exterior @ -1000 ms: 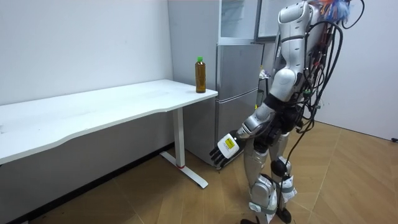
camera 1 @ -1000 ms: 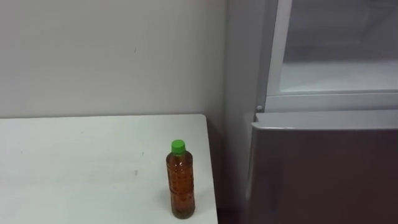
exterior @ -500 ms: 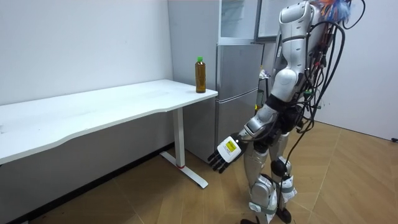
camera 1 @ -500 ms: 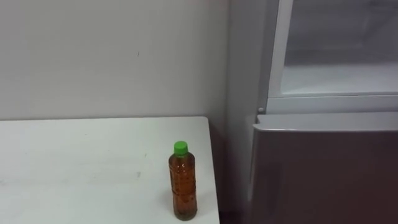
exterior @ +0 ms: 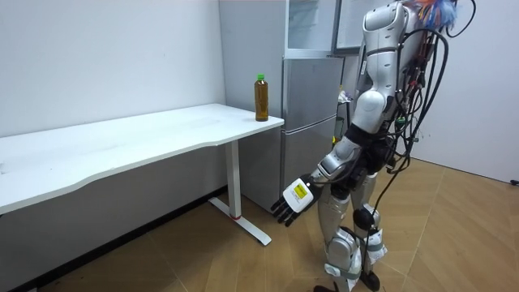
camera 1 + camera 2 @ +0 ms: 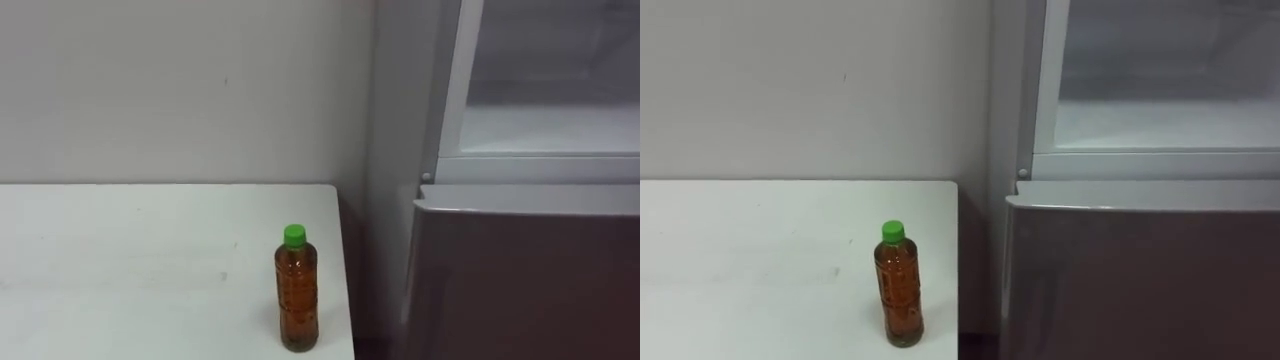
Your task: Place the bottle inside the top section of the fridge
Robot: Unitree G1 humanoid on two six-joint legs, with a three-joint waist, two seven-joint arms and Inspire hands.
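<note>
An amber bottle (image 6: 297, 305) with a green cap stands upright near the right front corner of the white table (image 6: 120, 260). In the room view the bottle (image 5: 261, 97) is at the table end beside the fridge. The upper fridge compartment (image 6: 548, 85) stands open, its pale inside showing above the grey lower door (image 6: 530, 275). I stand on the wooden floor before the fridge, about a step from the table. My left hand (image 5: 296, 197) hangs low at knee height, fingers straight, holding nothing and well away from the bottle.
A white wall runs behind the table (image 5: 122, 146). The fridge (image 5: 312, 122) stands right against the table's end, with a narrow dark gap between them. Open wooden floor (image 5: 203, 259) lies around my feet.
The eye view has shifted slightly, so the bottle and fridge sit a little further right. My left hand has dropped a little lower. The bottle has not moved.
</note>
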